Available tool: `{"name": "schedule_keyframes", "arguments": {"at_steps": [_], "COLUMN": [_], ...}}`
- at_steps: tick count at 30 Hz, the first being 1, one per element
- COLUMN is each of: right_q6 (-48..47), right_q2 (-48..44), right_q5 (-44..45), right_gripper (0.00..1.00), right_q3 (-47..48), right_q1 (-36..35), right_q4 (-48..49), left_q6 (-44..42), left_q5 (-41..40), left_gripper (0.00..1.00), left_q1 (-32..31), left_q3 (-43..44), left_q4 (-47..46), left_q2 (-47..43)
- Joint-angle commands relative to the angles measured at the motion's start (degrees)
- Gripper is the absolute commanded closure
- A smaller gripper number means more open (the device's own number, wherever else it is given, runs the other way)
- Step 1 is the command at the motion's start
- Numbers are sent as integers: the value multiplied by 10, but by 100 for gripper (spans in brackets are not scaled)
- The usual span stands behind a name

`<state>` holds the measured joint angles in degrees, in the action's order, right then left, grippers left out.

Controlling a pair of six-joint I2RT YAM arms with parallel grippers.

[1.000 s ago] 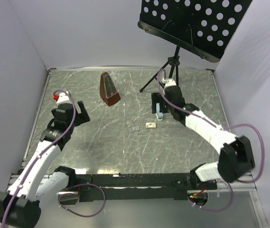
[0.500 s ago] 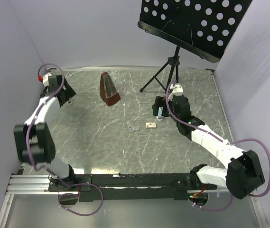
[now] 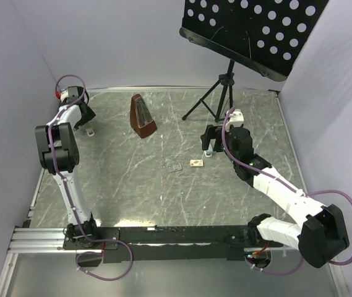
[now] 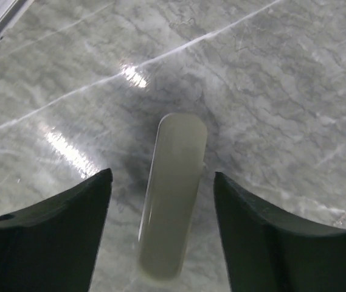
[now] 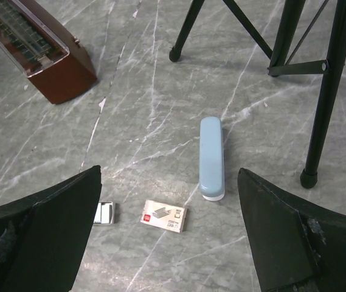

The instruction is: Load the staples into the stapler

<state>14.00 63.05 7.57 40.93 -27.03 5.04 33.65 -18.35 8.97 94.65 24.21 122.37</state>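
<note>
Now, landmark: light-blue stapler [image 5: 212, 158], lying flat on the grey marbled table [image 3: 132, 192].
Staples: none seen loose; their cream-tan box [image 5: 165, 216] lies flat just beside the stapler's white-tipped end, on the side toward the arm bases, not touching it.
Grey-blue piece [image 5: 104, 213]: flat on the table, on the far side of the box from the stapler, near the box.
Right gripper [image 5: 168, 176]: jaws spread wide and holding nothing, hovering above the stapler and box.
Left gripper [image 4: 162, 175]: fingers apart, one on each side of a pale oblong piece [image 4: 173, 201] lying on the table, with a gap showing on both sides; well apart from the stapler, far to its left.
Metronome [image 3: 143, 116]: upright, left of the stapler, between it and the left gripper.
Music stand [image 3: 222, 93]: tripod feet just behind the stapler, perforated desk high above it.
</note>
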Motion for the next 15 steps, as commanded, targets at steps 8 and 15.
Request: {"name": "schedule_keyframes", "arguments": {"at_steps": [8, 15], "right_q6": [-12, -13], "right_q2": [-10, -13], "right_q5": [0, -8], "right_gripper": [0, 0], "right_q3": [5, 4], "right_q1": [-3, -3], "right_q4": [22, 23], "left_q6": [26, 96], "left_q5": [41, 67], "left_gripper": [87, 93], "left_q1": [-2, -48], "left_q3": [-21, -200], "left_q4": [38, 38], "left_q2": [-50, -193]}}
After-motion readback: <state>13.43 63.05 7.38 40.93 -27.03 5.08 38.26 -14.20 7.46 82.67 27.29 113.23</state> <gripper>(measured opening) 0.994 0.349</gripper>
